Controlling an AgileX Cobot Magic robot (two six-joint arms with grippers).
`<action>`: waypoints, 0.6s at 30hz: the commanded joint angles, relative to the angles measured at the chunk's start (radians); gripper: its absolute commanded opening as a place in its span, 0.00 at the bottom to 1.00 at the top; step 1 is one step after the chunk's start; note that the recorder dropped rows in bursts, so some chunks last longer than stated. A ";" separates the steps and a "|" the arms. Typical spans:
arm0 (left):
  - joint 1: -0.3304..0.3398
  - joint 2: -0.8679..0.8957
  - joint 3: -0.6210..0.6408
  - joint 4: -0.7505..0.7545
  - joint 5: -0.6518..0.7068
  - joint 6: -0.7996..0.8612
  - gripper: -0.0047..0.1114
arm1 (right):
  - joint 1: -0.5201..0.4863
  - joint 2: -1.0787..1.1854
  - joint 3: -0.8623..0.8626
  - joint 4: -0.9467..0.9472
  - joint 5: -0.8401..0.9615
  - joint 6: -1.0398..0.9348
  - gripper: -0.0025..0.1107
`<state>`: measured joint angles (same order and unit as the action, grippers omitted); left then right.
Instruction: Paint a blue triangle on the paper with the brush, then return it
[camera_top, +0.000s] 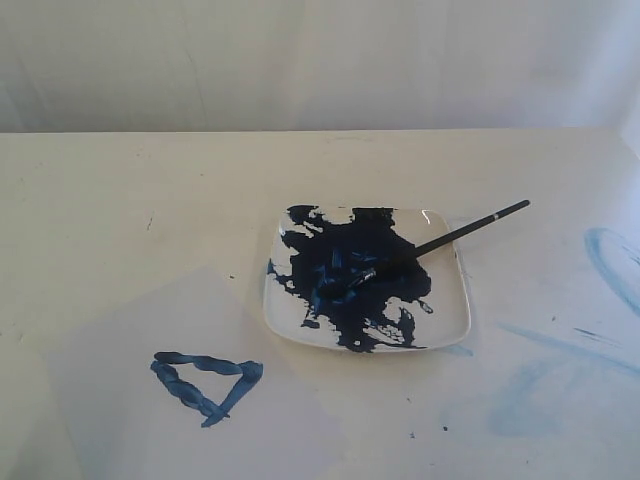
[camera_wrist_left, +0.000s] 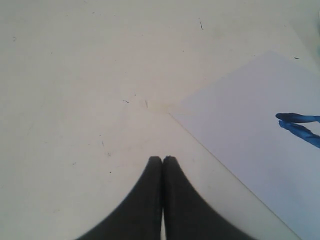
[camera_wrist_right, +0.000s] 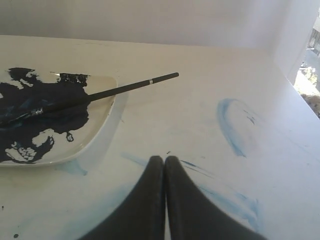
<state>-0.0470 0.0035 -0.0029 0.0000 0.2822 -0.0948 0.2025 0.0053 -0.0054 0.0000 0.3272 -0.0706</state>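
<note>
The brush (camera_wrist_right: 115, 91) lies ahead of my right fingers (camera_wrist_right: 152, 175), well apart from them. Its bristles sit in the dark paint (camera_top: 350, 270) on the plate (camera_top: 450, 300), and its handle slants out over the rim, the free end farthest from me. My right fingers are pressed together and empty, with only pale smears (camera_wrist_right: 230, 125) on the bench (camera_top: 150, 200) between. My left fingers (camera_wrist_left: 152, 172), also together, hover beside the paper (camera_wrist_left: 240, 140), whose blue triangle (camera_top: 200, 362) looks complete. I judge nothing blocks a retreat.
</note>
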 joint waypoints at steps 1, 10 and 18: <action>-0.008 -0.004 0.003 -0.006 -0.001 -0.006 0.04 | 0.007 -0.005 0.005 0.000 -0.012 0.003 0.02; -0.008 -0.004 0.003 -0.006 -0.001 -0.006 0.04 | 0.007 -0.005 0.005 0.009 -0.012 0.003 0.02; -0.008 -0.004 0.003 -0.006 -0.001 -0.006 0.04 | 0.007 -0.005 0.005 0.009 -0.012 0.003 0.02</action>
<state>-0.0470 0.0035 -0.0029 0.0000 0.2822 -0.0948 0.2085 0.0053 -0.0054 0.0053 0.3272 -0.0706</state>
